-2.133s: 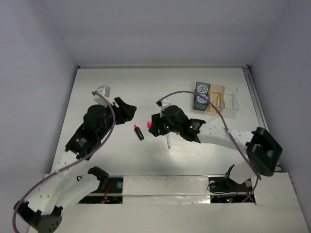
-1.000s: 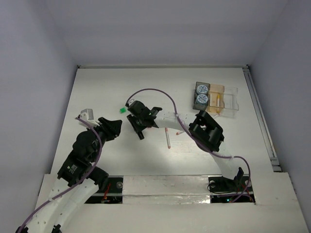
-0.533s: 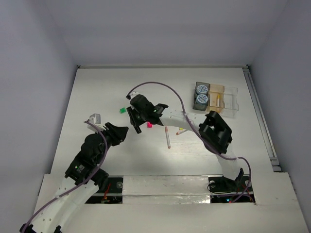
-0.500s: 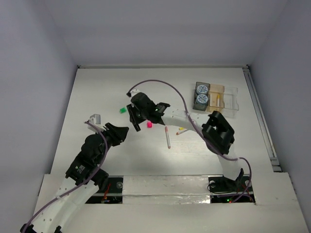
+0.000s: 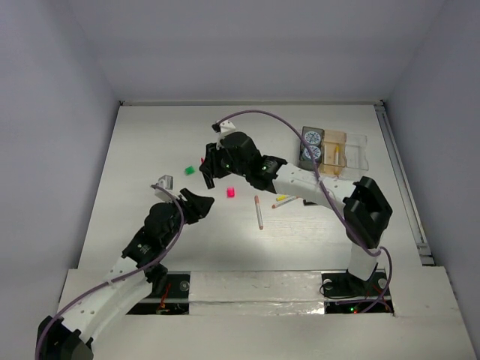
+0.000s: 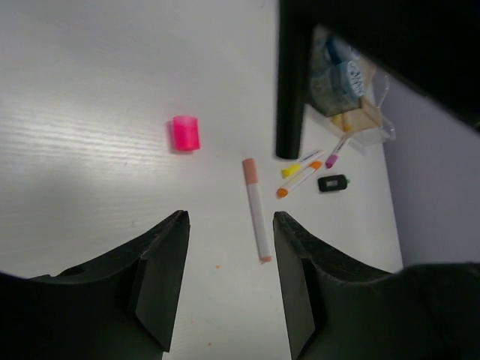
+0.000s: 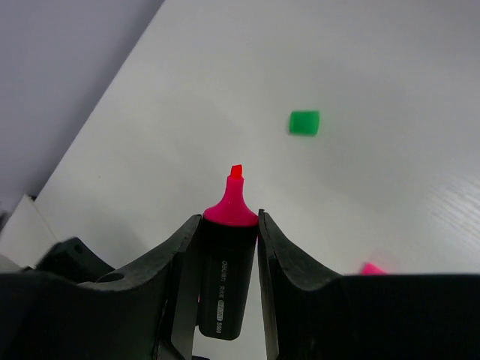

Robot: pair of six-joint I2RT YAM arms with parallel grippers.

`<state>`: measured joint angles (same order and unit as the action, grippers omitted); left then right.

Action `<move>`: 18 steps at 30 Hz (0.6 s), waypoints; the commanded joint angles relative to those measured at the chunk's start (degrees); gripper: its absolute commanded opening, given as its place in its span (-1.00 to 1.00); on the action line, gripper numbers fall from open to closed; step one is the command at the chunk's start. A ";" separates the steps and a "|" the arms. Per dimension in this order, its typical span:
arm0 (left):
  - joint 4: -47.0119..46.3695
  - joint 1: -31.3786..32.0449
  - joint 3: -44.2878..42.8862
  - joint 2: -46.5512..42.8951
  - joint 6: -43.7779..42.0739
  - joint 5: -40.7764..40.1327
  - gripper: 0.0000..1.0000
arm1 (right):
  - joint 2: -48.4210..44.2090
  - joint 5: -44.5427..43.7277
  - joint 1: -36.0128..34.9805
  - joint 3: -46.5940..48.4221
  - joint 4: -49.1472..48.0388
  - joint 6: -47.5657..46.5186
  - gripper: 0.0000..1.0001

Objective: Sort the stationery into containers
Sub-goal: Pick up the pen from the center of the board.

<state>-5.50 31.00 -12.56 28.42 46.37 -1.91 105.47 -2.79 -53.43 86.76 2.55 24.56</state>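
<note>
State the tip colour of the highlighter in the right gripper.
Pink; the highlighter shows best in the right wrist view.

Pink highlighter [image 7: 225,277] uncapped, held; pink cap [image 6: 185,133] loose, possibly upright.

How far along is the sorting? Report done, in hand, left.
Done: two rolls sit in the dark grey tray. In hand: the right gripper clamps an uncapped pink highlighter. Left: the pink cap, green cap, pink-white pen and three thin pens lie on the table; the left gripper is open, empty.
</note>
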 commanded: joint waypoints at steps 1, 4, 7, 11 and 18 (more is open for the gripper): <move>-13.39 -0.33 1.13 0.57 -0.40 1.29 -0.10 | -1.67 1.82 -0.27 -1.59 -4.57 2.07 -0.75; -16.82 -0.33 1.74 1.54 -0.31 1.65 -0.11 | -2.20 1.82 -0.27 -3.00 -5.09 1.99 -0.75; -18.49 -0.33 1.92 3.12 -0.84 1.65 -0.11 | -2.72 2.34 -0.27 -4.49 -6.23 2.25 -0.74; -20.95 -0.33 1.75 6.20 -1.46 1.65 -0.15 | -3.08 4.89 -0.27 -5.81 -7.81 2.86 -0.74; -25.70 -0.33 1.13 11.03 -2.60 1.12 -0.28 | -4.22 7.97 -0.27 -8.10 -10.63 4.53 -0.73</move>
<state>-24.80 31.00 -11.57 38.94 45.25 -0.86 104.99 3.01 -53.43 79.44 -2.26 27.86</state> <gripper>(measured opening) 0.372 0.370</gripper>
